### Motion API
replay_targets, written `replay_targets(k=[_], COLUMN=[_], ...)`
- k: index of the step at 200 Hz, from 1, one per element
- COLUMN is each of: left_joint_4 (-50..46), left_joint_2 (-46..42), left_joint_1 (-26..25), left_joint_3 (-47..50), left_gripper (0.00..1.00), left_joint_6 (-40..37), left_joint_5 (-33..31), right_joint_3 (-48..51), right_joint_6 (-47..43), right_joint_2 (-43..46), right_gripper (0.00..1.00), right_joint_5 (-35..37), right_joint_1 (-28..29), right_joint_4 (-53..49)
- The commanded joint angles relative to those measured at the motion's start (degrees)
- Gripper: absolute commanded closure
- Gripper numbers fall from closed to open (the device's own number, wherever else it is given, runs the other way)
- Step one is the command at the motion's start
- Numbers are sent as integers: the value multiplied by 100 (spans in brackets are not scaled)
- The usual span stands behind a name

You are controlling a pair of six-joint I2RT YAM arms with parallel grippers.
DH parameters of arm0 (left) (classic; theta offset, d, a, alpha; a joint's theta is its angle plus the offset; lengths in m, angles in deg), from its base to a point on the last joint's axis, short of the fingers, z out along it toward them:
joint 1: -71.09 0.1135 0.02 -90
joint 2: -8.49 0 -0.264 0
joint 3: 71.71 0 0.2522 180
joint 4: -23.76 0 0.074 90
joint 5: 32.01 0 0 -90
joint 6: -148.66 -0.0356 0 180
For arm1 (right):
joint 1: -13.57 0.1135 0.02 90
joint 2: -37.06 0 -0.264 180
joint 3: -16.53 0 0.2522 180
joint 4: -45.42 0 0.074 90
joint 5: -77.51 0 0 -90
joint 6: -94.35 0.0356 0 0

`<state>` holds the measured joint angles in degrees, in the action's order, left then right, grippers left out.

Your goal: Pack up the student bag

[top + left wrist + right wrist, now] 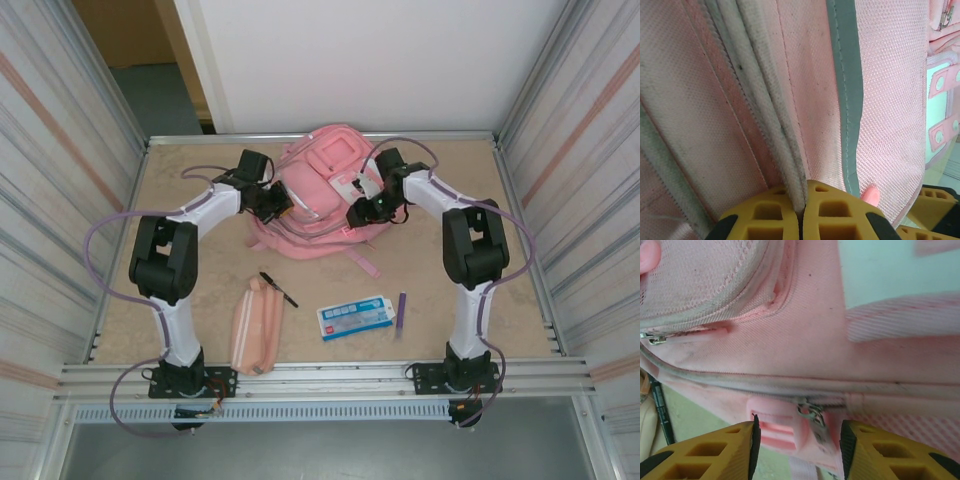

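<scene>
The student bag, a big pink backpack, lies flat at the back middle of the table. My left gripper is at its left side. In the left wrist view that gripper is shut on a grey-white zip seam of the bag. My right gripper is at the bag's lower right edge. In the right wrist view it stands open, its yellow fingers either side of a metal zipper pull and a pink buckle, touching neither.
On the near half of the table lie a salmon-pink pencil case, a black pen, a blue-and-white flat pack and a purple pen. Ribbed walls stand close at left and right.
</scene>
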<state>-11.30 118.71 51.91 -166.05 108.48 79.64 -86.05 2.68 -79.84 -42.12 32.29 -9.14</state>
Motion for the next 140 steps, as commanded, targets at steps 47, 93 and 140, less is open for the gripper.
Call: replay_targets(k=[47,93,140], left_joint_4=[205,179,341], left_joint_2=[-393,-351,-351], left_joint_1=[1,-7,-7], left_joint_3=[-115,-197,-56], left_gripper=[100,100,100], left_joint_6=[106,142,200], left_joint_5=[449,460,462], right_joint_3=[-166,-375,-1643], right_joint_6=[-3,16,-389], right_joint_2=[-146,114,-352], right_gripper=[87,98,99], right_joint_5=[-393,-140,1408], right_joint_1=[11,73,642], right_joint_4=[-77,-499,-2516])
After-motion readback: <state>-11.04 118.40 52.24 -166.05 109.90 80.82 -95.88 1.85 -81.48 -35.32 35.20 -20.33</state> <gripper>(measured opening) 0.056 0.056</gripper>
